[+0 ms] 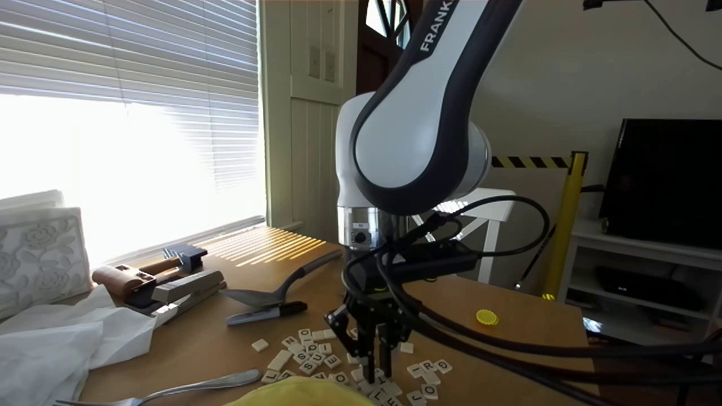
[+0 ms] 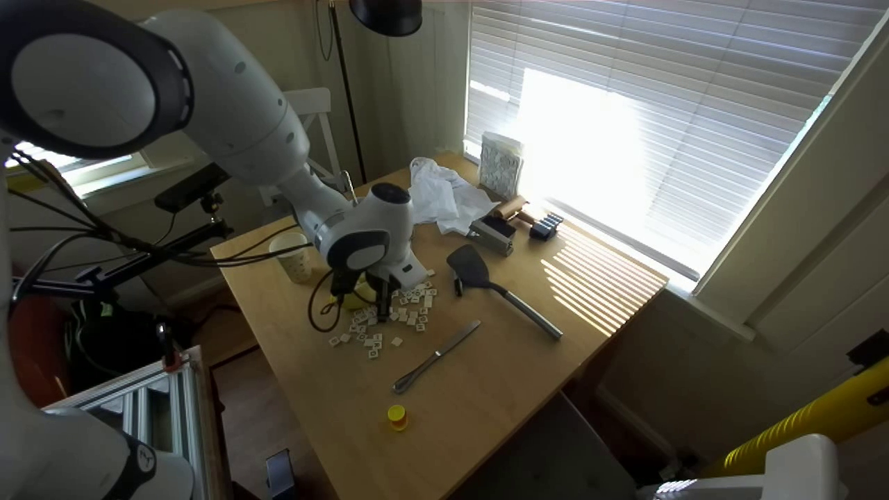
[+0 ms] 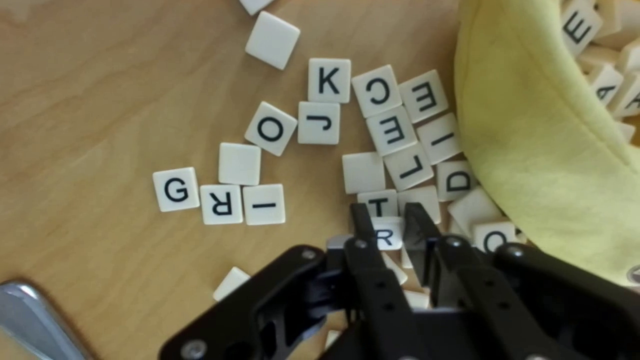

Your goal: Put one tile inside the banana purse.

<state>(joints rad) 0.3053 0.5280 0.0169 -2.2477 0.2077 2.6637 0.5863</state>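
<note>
Lettered tiles (image 3: 580, 29) sit inside the open banana purse (image 3: 520, 150) at the right of the wrist view, an E and an A legible in its mouth. More tiles lie loose on the wooden table (image 3: 100, 115) just beside it. The gripper (image 3: 387, 212) is over them, its fingers a narrow gap apart, with an R tile (image 3: 389, 234) showing between; whether the pads have hold of it cannot be told. The purse curves close along the gripper's right side in this view. K, C, J, O, G, T, L and D can be read on other loose tiles, while several show blank faces.

In an exterior view, the purse's yellow curve rises from the bottom edge, near the gripper's fingers, which point down among the tiles. The letters "FRANK" run along the robot arm (image 1: 397, 149) to where the frame cuts them off. A marker (image 1: 262, 314), its print too small to read, lies just beside a spatula (image 1: 254, 297).

In an exterior view, the arm and gripper partly hide the purse, a patch of yellow behind them. A patterned cup (image 2: 294, 264) stands near the table's edge; its inside cannot be made out.
</note>
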